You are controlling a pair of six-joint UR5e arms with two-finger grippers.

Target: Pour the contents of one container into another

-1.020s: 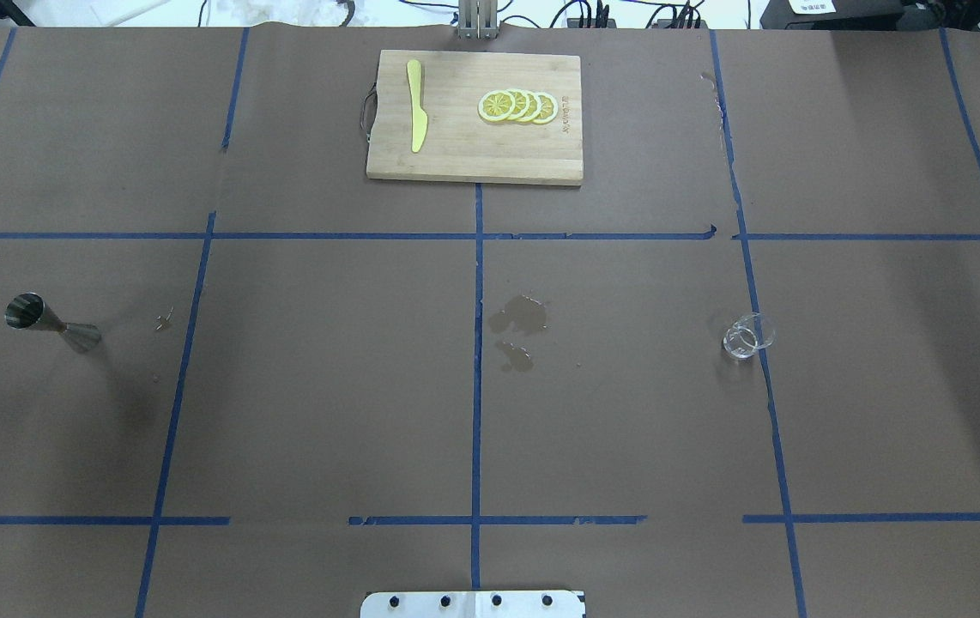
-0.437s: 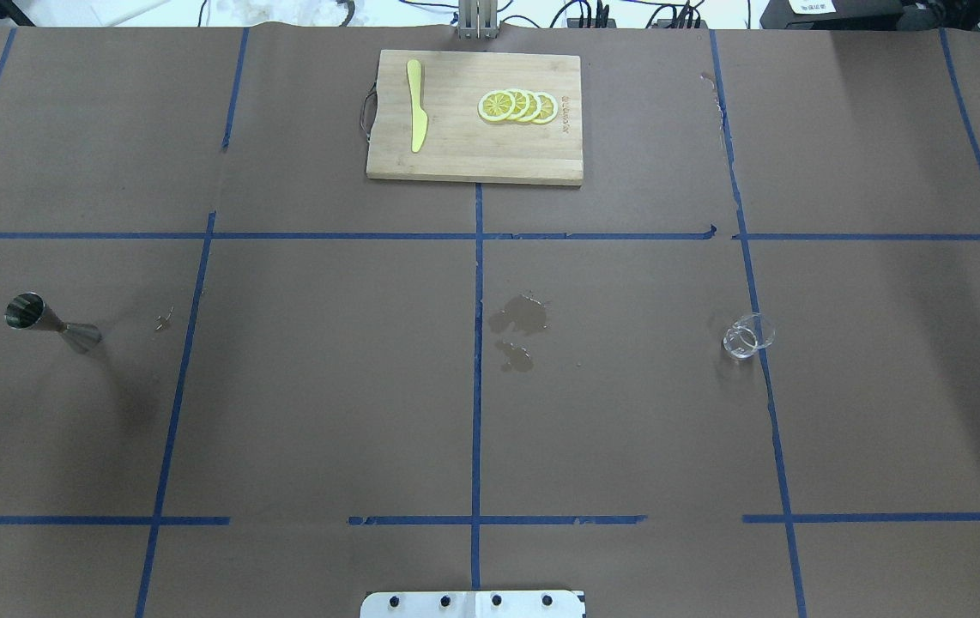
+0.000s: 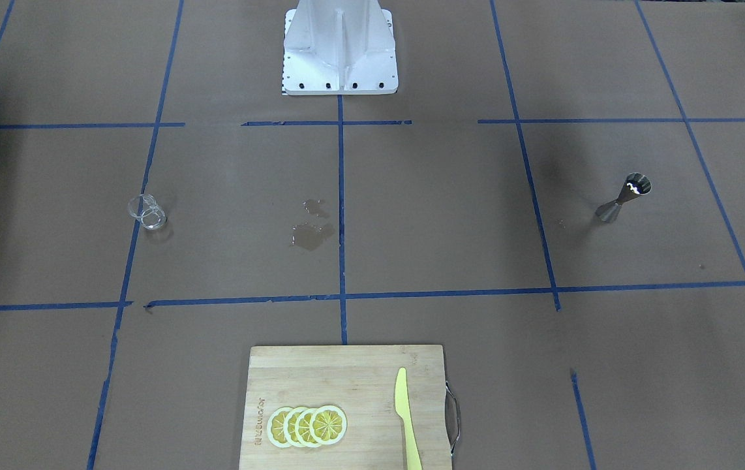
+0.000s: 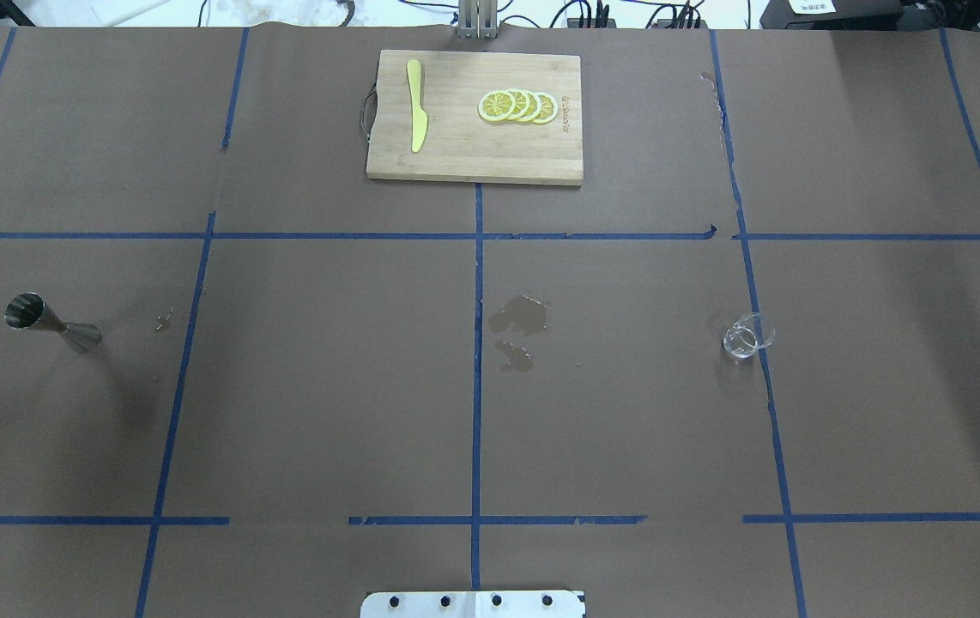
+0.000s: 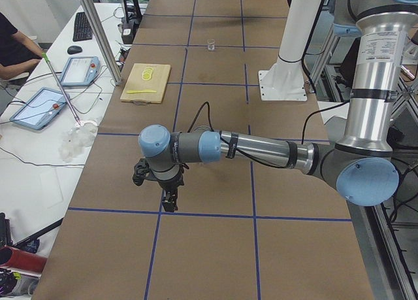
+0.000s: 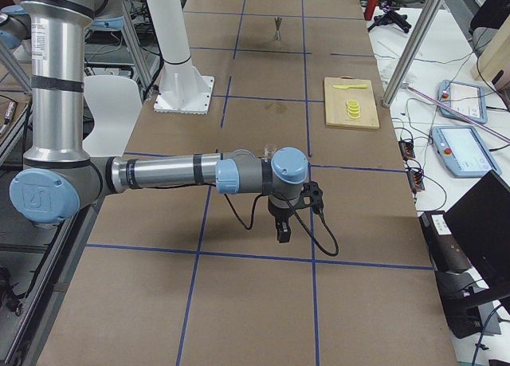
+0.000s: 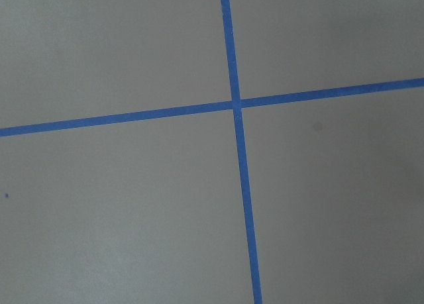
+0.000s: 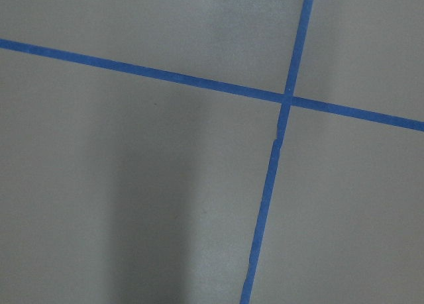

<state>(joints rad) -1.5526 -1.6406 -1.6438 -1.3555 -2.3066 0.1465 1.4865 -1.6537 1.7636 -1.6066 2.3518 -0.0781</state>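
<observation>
Nothing on the counter (image 4: 327, 412) has moved since the earlier overhead frames; cup and jigger lie at the same places. In the overhead view the cup (image 4: 747, 336) stands right of centre, on a blue tape line (image 4: 767, 386). The jigger (image 4: 51, 322) stands far away at the left edge of the frame, on one cone, with the open mouth up. Between them, near the centre, are two wet spots (image 4: 517, 319). At the top centre lies a board (image 4: 464, 159) with a yellow knife (image 4: 415, 105) and lemon slices (image 4: 517, 106) on it.

The left pincer (image 5: 170, 200) hangs over bare paper in the lower left part of the left side view, pointing down. The right pincer (image 6: 283, 230) hangs the same way near the centre of the right side view. For both I cannot tell if the fingers are apart or together. Both wrist views show only paper and crossing tape.
</observation>
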